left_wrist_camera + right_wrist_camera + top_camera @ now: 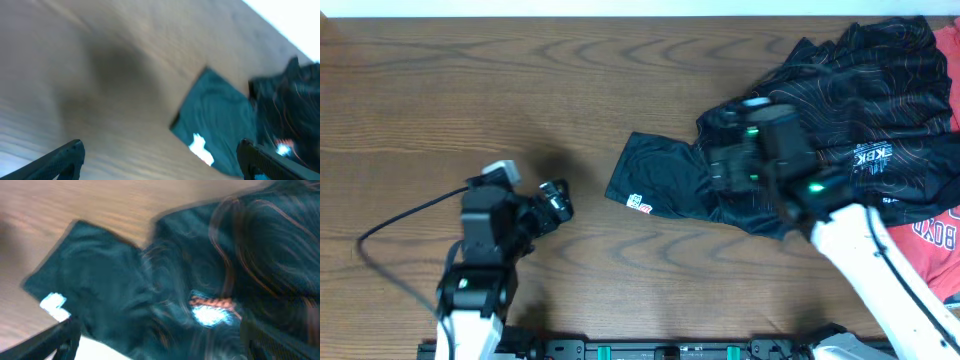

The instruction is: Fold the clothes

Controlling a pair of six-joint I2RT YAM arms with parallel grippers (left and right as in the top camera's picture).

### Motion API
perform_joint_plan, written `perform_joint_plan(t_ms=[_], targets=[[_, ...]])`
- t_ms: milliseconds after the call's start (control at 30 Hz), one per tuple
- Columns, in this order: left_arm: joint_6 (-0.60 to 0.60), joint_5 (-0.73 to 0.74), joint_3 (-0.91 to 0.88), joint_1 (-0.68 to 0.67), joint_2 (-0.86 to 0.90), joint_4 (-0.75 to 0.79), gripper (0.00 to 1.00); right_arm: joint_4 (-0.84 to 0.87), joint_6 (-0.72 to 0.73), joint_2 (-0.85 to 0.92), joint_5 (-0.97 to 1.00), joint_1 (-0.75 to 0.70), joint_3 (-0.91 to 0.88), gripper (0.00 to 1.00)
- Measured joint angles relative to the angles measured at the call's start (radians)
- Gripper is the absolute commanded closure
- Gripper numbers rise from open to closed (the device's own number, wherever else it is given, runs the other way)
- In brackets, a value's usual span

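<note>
The black jersey [860, 110] with fine red-orange contour lines lies crumpled on the right half of the wooden table. One sleeve with a small logo [655, 180] lies spread out to the left. My right gripper [725, 165] hovers over the jersey near the sleeve's root. In the blurred right wrist view its jaws [160, 332] are open over the dark cloth [200, 270], with nothing between them. My left gripper [558, 200] is open and empty over bare wood, left of the sleeve. In the left wrist view its jaws [160, 150] are spread and the sleeve [215, 115] lies ahead.
A red T-shirt [932, 235] with white lettering lies at the right edge, partly under the jersey. A black cable [395, 220] loops left of the left arm. The table's far edge [620, 14] runs along the top.
</note>
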Motion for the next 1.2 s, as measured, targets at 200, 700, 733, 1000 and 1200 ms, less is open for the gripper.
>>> perform_joint_plan(t_ms=[200, 700, 733, 1000, 1200], targets=[[-0.153, 0.109, 0.0, -0.145, 0.275, 0.143, 0.02, -0.126, 0.009, -0.018, 0.007, -0.145, 0.0, 0.01], [-0.544, 0.139, 0.016, -0.588, 0.799, 0.791, 0.04, -0.218, 0.018, -0.018, 0.01, -0.258, 0.0, 0.01], [-0.564, 0.124, 0.022, -0.608, 0.818, 0.827, 0.1, -0.22, 0.018, -0.018, 0.01, -0.258, 0.0, 0.01], [-0.633, -0.067, 0.023, -0.679, 0.952, 1.022, 0.92, -0.24, 0.02, -0.018, 0.01, -0.258, 0.0, 0.01], [-0.598, -0.134, 0.019, -0.593, 0.957, 1.095, 0.94, -0.254, 0.02, -0.018, 0.01, -0.258, 0.0, 0.01]])
